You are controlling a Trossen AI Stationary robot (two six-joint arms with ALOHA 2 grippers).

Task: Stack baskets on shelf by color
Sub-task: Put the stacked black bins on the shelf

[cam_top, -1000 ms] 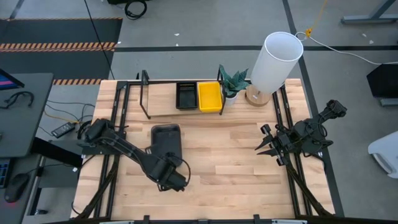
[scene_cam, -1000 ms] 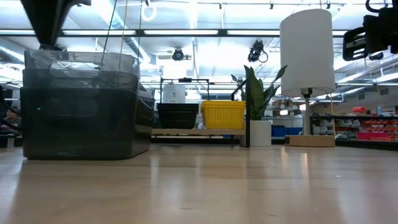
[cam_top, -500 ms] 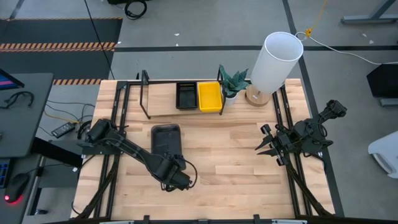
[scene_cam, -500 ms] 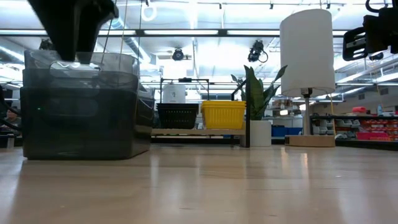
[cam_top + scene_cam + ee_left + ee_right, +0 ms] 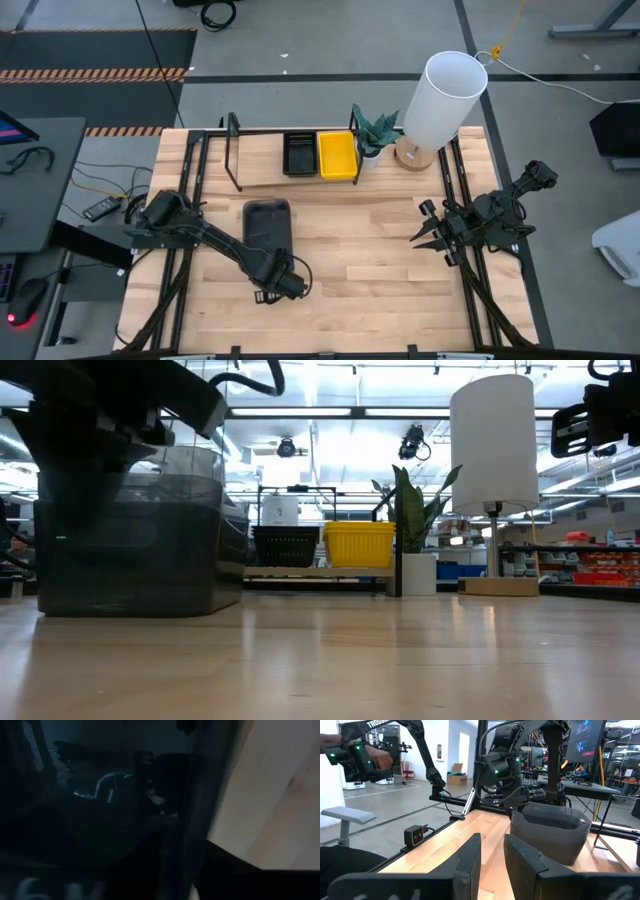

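A smoky-grey basket [image 5: 268, 222] [image 5: 130, 560] [image 5: 550, 832] stands on its bottom on the tabletop, in front of the shelf [image 5: 262, 158]. One black basket [image 5: 298, 154] [image 5: 286, 546] and one yellow basket [image 5: 337, 155] [image 5: 359, 544] sit side by side on the shelf board. My left gripper [image 5: 283, 283] [image 5: 507, 790] is low at the grey basket's near end, and the left wrist view shows the dark basket wall [image 5: 200, 795] close up and some tabletop at the right. My right gripper [image 5: 424, 226] [image 5: 492, 860] waits open above the table's right side, pointing toward the grey basket.
A potted plant [image 5: 375, 130] and a tall white lamp [image 5: 440, 100] stand at the shelf's right end. Bare tabletop [image 5: 360, 250] lies between the two arms. The shelf's left part is bare board inside the black rod frame [image 5: 233, 150].
My left gripper has come down at the grey basket's near end, first drifting a little toward the table's right, then back toward the basket. In the low view it now covers the basket's upper part. The basket has stayed where it was.
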